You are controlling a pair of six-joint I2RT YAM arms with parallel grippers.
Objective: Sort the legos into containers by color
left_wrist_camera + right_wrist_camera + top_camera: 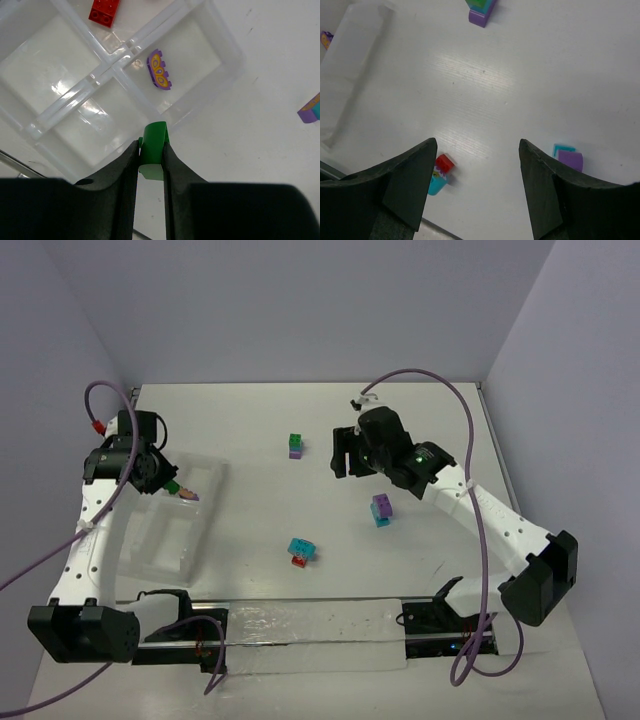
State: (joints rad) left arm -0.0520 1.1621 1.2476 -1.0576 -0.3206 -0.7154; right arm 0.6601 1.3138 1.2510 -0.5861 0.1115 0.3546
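Here we see the clear tray at the table's left. Over its rim our left gripper clenches a green brick. Our right gripper gapes empty mid-table. A purple brick and a red brick lie in separate compartments.

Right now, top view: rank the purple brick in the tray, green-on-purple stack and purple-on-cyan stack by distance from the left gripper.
1. Purple brick, in the tray, right beside the left gripper.
2. Green-on-purple stack, mid-table toward the back.
3. Purple-on-cyan stack, right of centre.
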